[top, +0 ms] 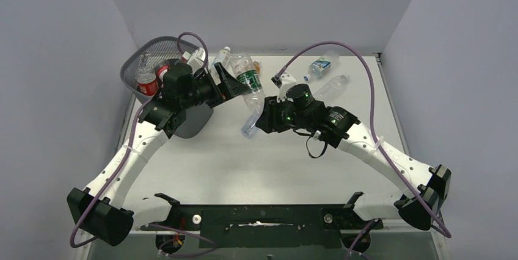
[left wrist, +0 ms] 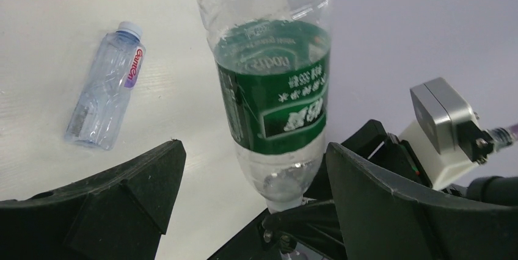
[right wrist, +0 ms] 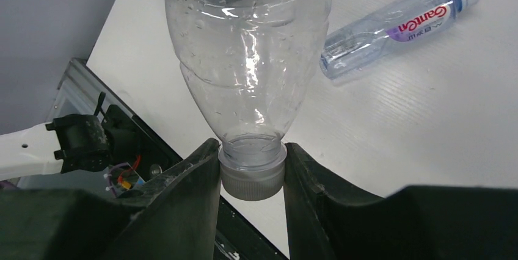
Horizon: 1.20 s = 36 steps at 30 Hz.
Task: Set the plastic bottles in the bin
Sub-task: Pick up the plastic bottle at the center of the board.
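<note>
Top external view: a green-labelled bottle [top: 248, 83], clear plastic, sits tilted over the middle of the worktop [top: 244, 168], well off the bin [top: 135, 63]. Its capped end is nearest the arm bases and its base points toward the far edge. The right gripper [top: 261, 119] holds the capped end. The left gripper [top: 235, 84] reaches in from the left at the level of the label.

The bin stands at the far left corner, partly hidden by the left arm. Red-labelled bottles [top: 147, 83] show inside its mesh wall. Another clear bottle [top: 221, 56] lies just beside the bin on its right. A blue-labelled bottle [top: 321, 65] and a plain clear bottle [top: 335, 85] lie on the worktop to the far right, well apart from the bin.

Left wrist view: the left fingers [left wrist: 131, 196] stand wide apart, one on each side of the green-labelled bottle. The left-hand finger is clear of it. The right-hand finger is just beside the bottle's wall, and contact cannot be judged. The label reads upside down, and the neck end is at the bottom of the picture.

Right wrist view: the right fingers [right wrist: 195, 202] are closed narrowly on the bottle's pale cap [right wrist: 252, 182], one pad on each side. A small clear bottle lettered Ganten [right wrist: 397, 28] lies on its side on the worktop behind.
</note>
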### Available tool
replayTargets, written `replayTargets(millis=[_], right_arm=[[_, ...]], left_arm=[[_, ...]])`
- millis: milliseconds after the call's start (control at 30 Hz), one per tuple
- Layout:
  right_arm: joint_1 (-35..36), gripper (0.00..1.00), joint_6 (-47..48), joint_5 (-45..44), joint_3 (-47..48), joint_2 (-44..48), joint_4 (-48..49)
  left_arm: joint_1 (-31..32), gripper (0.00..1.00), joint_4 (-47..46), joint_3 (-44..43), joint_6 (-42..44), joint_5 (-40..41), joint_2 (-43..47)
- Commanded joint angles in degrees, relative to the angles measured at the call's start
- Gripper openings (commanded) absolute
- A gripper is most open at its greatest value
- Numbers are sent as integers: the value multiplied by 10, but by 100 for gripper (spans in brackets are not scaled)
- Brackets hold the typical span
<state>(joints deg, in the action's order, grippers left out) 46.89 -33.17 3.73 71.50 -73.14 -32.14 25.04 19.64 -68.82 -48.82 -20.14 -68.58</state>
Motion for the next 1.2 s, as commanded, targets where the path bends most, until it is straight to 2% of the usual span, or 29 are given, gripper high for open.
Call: replayTargets(millis=[0, 300, 400, 500, 667, 767, 900, 933, 1033, 1167], right_arm=[[30, 26, -16, -28, 40, 6, 22], [83, 26, -27, -54, 54, -12, 25], [90, 26, -28, -59, 60, -16, 24], [93, 26, -29, -61, 63, -18, 24], [95, 27, -29, -66, 69, -22, 21], [96, 45, -31, -68, 72, -22, 20], [99, 82, -37, -77, 75, -17, 15], [100, 87, -38, -79, 76, -15, 12], [101, 93, -42, -87, 78, -5, 3], [103, 96, -47, -100, 72, 20, -10]], left_arm=[[4, 87, -48, 0, -7, 31, 25], [9, 86, -57, 7, -12, 44, 28], [11, 81, -58, 7, -11, 47, 29], [11, 68, -53, 4, -7, 47, 28], [11, 38, -37, -8, 3, 44, 27], [10, 36, -18, -22, 17, 46, 23], [-5, 36, 20, -66, 49, 46, 8], [-14, 36, 31, -83, 60, 40, 1], [-60, 36, 68, -140, 89, 9, -23], [-138, 36, 120, -226, 132, -15, -49]])
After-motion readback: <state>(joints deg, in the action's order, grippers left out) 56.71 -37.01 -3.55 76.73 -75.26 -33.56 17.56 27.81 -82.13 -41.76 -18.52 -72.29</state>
